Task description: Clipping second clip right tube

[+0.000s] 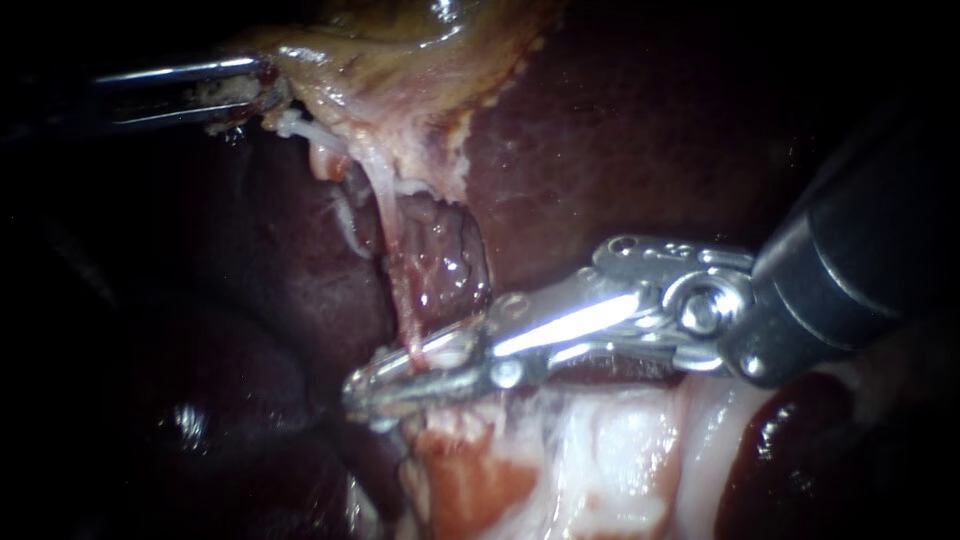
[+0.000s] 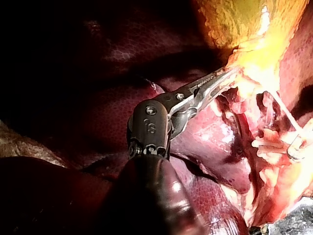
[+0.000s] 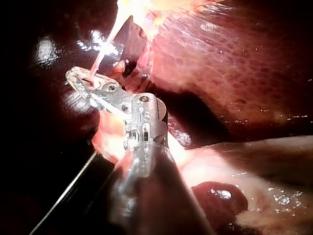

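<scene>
Dark red liver [image 1: 640, 130] spread wide behind and on both sides of the gallbladder [image 1: 400, 35]. Yellowish gallbladder drawn taut, narrowing to pale strands. Glistening white and pink tissue [image 1: 600, 460] well below the gallbladder. Right instrument [image 1: 385, 385], with dark shaft and bright metal hinge, reaching in below the gallbladder, slim jaws clenched on the tube [image 1: 385, 230] from two sides. Left instrument [image 1: 240, 95] at the gallbladder's edge, jaws grasping a fold of the gallbladder wall. Thin, pale pink tube stretched straight down from the gallbladder's narrow end into the right instrument's jaws.
</scene>
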`<state>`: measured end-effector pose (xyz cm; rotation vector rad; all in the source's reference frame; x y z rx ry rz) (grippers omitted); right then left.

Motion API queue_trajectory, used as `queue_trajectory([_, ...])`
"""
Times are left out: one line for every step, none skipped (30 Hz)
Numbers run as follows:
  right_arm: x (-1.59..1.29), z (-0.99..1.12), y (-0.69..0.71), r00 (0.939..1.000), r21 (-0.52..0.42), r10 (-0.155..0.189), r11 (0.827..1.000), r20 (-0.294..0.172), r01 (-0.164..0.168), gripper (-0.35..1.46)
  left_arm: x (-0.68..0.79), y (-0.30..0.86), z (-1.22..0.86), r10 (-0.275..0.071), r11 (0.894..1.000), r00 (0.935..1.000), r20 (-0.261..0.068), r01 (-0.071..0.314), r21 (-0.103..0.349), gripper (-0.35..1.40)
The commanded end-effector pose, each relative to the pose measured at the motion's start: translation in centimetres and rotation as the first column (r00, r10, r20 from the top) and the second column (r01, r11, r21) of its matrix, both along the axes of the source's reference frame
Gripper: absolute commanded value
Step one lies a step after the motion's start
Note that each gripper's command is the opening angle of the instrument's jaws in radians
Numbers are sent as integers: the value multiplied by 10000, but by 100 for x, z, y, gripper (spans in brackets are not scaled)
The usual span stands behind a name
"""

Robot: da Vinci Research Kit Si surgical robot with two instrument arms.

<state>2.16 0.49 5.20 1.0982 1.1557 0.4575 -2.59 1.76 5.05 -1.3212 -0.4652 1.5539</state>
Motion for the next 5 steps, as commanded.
queue_trajectory([0,1,0,10000,-1,4,10000,3,-4,-35,0,0,0,-1,10000,10000,-1,1,0,-35])
queue_trajectory([0,2,0,10000,-1,6,10000,3,-6,-35,0,0,1,-1,10000,10000,-1,1,0,-35])
queue_trajectory([0,2,0,10000,-1,5,10000,3,-5,-35,0,0,1,0,10000,10000,0,0,0,-35])
queue_trajectory([0,2,0,10000,-1,5,10000,3,-5,-35,0,0,1,1,10000,10000,1,-1,0,-35])
queue_trajectory([0,3,0,10000,-2,4,10000,3,-4,-35,0,0,1,1,10000,10000,1,-1,1,-35])
